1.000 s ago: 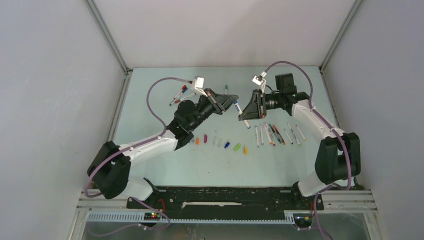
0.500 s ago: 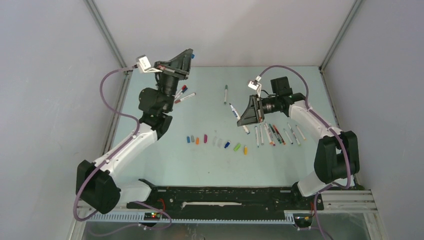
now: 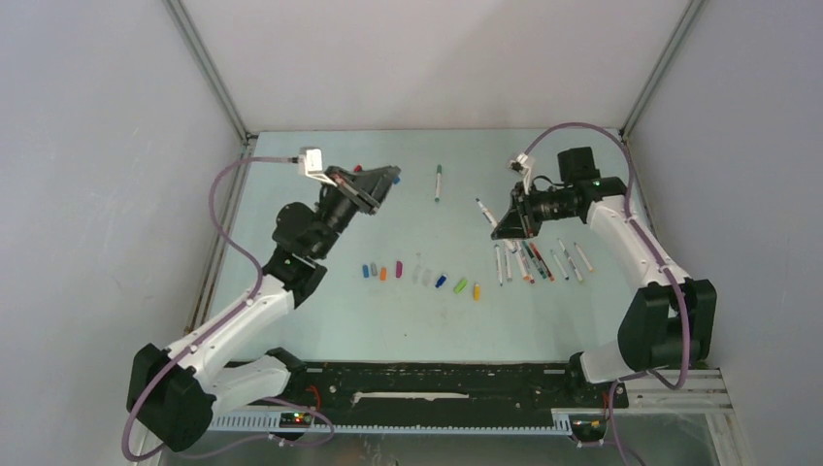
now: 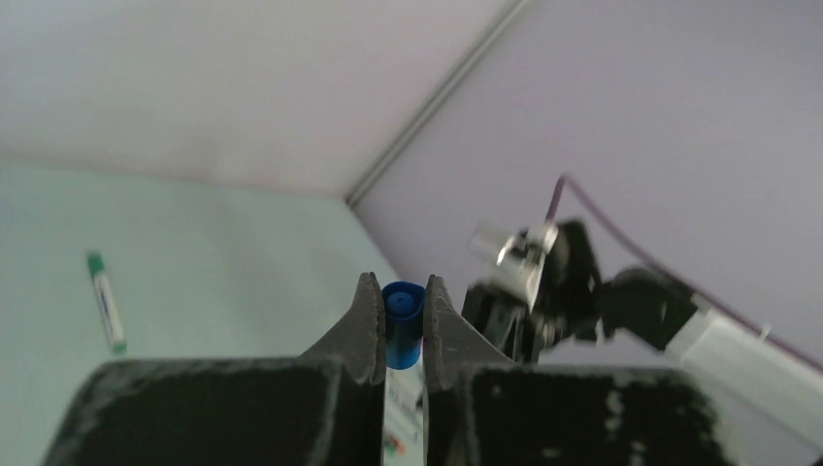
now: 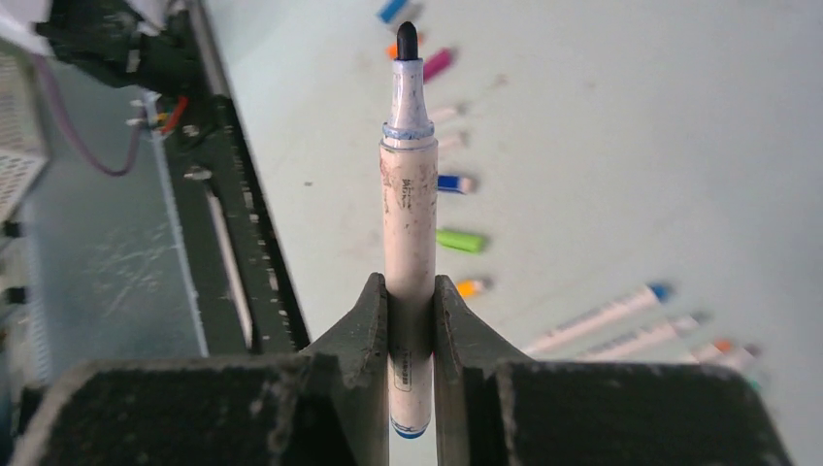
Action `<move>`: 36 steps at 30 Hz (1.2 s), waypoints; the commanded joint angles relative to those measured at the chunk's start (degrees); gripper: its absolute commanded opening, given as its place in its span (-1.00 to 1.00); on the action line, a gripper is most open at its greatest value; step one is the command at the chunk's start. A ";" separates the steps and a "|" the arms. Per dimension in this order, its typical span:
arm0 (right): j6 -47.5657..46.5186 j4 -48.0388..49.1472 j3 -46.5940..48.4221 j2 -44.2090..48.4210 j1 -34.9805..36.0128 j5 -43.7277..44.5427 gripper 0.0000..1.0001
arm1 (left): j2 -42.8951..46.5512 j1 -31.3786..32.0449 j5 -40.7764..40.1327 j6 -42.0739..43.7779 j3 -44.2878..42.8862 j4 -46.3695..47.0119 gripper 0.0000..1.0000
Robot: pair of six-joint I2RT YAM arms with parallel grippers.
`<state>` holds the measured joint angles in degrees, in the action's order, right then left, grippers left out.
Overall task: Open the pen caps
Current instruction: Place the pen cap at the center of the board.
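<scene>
pen caps, loose: a row (image 3: 421,277) of small coloured caps lies across the middle of the desk (image 3: 408,320) in the top view, running blue, orange, magenta, pale grey, blue, green, orange from left to right, each apart from its neighbour.

pen cap, blue (image 4: 402,320): one item, pinched between the fingers of the left claw (image 4: 398,325), which are drawn in tight on it; the cap's open round end faces away from the wrist camera. the left claw (image 3: 386,178) is raised over the far left part of the desk.

pen, uncapped (image 5: 409,223): one item, white barrel with blue ring and bare dark tip, clamped near its tail end by the right claw (image 5: 411,320); jaws closed narrow on the barrel, tip pointing away from the wrist. in the top view the right claw (image 3: 500,225) sits above the far right part of the desk, pen (image 3: 484,210) sticking out toward the centre.

pens, lying: a group (image 3: 539,260) of white-barrelled pens lies side by side just beneath the right claw; whether each is capped cannot be told from the top view.

pen, green-capped (image 3: 438,182): one item, alone at the far centre of the desk, well apart from both claws.

pens, far left: partly hidden behind the left arm; a red end (image 3: 357,168) shows.
</scene>
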<state>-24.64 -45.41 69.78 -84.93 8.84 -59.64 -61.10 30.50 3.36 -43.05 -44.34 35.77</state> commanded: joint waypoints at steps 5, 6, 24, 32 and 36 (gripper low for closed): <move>-2.16 -0.78 0.46 4.32 -10.29 11.80 -1.00 | 1.11 11.50 -2.92 -1.22 5.91 -11.54 -1.00; -1.63 -0.40 0.00 4.51 -11.36 12.83 -1.00 | -0.02 13.17 -4.46 -1.61 5.59 -12.17 -1.00; 1.00 0.12 -1.97 3.54 -20.44 17.27 -1.00 | -39.00 29.53 -4.79 -4.87 -26.54 -44.53 -0.99; 0.83 0.12 -1.94 3.14 -20.44 17.45 -1.00 | -49.73 30.27 -3.80 -2.43 -40.90 -57.63 -0.92; 0.83 0.19 -1.89 3.09 -20.44 17.45 -1.00 | -53.02 30.32 -4.39 -1.96 -45.04 -61.53 -0.91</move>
<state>-23.99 -46.04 67.53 -81.65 -11.53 -42.19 -111.61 60.53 -0.84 -46.87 -83.72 -18.59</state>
